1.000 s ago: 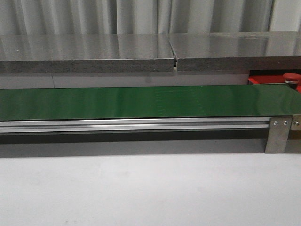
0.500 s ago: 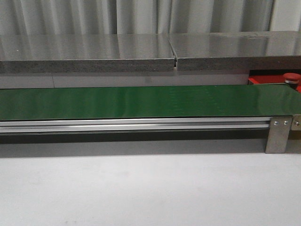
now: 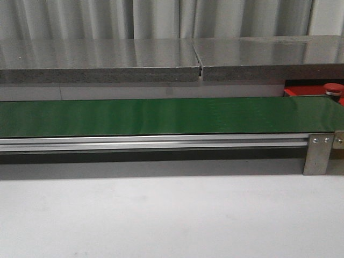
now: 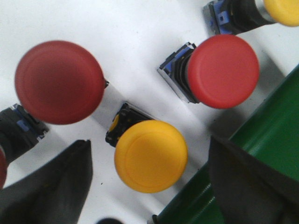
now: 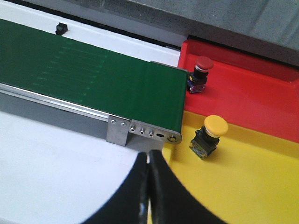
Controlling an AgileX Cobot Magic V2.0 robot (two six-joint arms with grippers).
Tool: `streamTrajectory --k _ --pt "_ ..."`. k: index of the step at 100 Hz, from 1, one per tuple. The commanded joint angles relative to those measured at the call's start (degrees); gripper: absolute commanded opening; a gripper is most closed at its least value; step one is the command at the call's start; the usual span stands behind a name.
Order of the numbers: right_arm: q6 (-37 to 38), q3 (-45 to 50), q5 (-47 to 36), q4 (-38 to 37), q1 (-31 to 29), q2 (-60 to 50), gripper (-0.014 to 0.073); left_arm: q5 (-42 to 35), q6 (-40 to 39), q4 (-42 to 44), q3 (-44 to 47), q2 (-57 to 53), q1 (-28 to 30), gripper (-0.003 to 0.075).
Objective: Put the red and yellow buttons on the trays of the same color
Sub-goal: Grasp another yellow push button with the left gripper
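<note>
Ahead, the green belt (image 3: 161, 115) is stretching across the front view, with a red button (image 3: 333, 88) and red tray (image 3: 301, 91) at its far right end. My left end effector (image 4: 149, 186) is hanging spread around a yellow button (image 4: 151, 155) among red ones on the white counter (image 4: 131, 37). My right end effector (image 5: 148, 186) is sitting pressed together, empty, near the yellow tray (image 5: 243, 186) carrying its own yellow button (image 5: 210, 135); beyond it, another red button (image 5: 200, 73) is standing on the red tray (image 5: 252, 102).

Left hand (image 4: 149, 186) fingers spread apart, right hand (image 5: 148, 186) fingers pressed together
</note>
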Motion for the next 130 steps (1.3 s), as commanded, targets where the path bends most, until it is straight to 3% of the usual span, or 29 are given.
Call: streamTrajectory --k 1,9,21,48,80,130 --pt "-0.32 -1.45 -3.97 0.17 0.06 0.38 -0.0068 -0.35 -0.6 -0.62 -1.82 -2.79 0.16 0.0378" --pt "-0.32 -1.45 -3.97 0.17 0.06 0.38 -0.0068 -0.22 -0.6 -0.62 -1.82 -2.79 0.16 0.0281" --pt "-0.32 -1.45 -3.97 0.17 0.06 0.38 -0.0068 -0.01 -0.6 -0.62 -1.92 -2.79 0.16 0.0217" --pt "-0.32 -1.45 -3.97 0.17 0.06 0.38 -0.0068 0.23 -0.36 -0.62 -2.14 -3.89 0.16 0.0217" --pt "-0.32 -1.45 -3.97 0.17 0.06 0.38 -0.0068 1.87 2.95 -1.11 -2.14 -14.11 -0.78 0.0217" --pt "-0.32 -1.45 -3.97 0.17 0.06 0.38 -0.0068 4.59 3.98 -1.08 -2.14 -14.94 -10.77 0.0217"
